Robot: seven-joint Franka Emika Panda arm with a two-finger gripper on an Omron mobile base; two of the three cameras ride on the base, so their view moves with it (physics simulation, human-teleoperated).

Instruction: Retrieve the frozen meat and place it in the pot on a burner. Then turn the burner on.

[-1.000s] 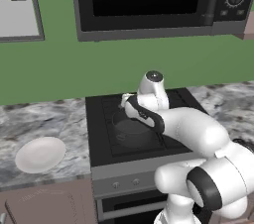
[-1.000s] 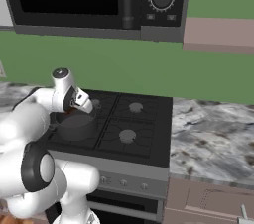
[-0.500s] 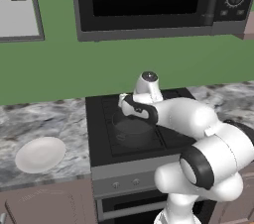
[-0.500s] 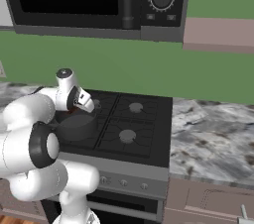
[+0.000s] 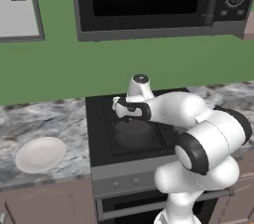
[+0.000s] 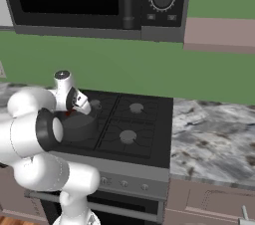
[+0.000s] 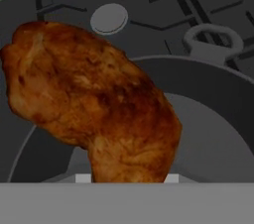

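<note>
While above the pot [image 7: 208, 119], frozen meat [image 7: 94, 104] between the fingers.

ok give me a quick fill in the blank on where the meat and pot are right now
1. The gripper holds the frozen meat just above the ____.
2. The pot sits on the stove's front-____ burner, seen facing the stove.
3. The white plate lies on the marble counter to the ____ of the stove.
4. Mounted on the green wall above the stove is a black ____.

Missing words: pot; left; left; microwave
</note>
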